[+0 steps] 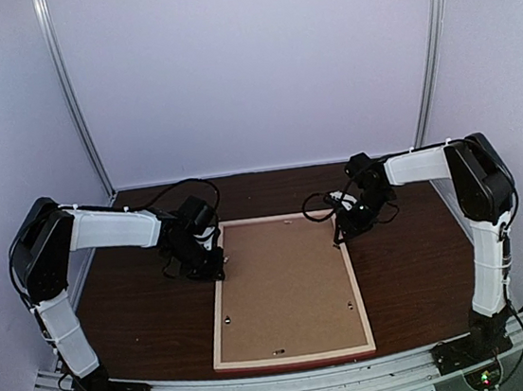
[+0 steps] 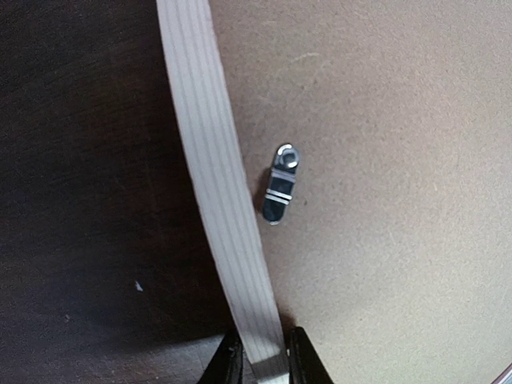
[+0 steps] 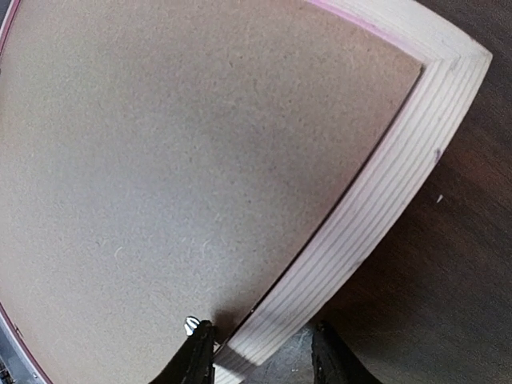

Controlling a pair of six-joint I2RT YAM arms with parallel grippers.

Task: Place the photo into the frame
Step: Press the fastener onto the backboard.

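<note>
Your left gripper (image 2: 262,364) is straddling the pale wooden rail of the frame (image 2: 212,184), and its fingers (image 2: 306,364) are pinching that rail from both sides. Just ahead of them, on the inner side, a small metal turn clip (image 2: 280,184) is lying on the brown backing board (image 2: 384,160). Your right gripper (image 3: 264,356) is sitting astride the opposite rail, just short of a corner, with its fingers (image 3: 198,356) apart. The inner one is sitting close against the rail and the outer one is standing clear of the wood. The frame is lying back-up on the dark table (image 1: 414,272), reaching from one pair of fingers to the other.
</note>
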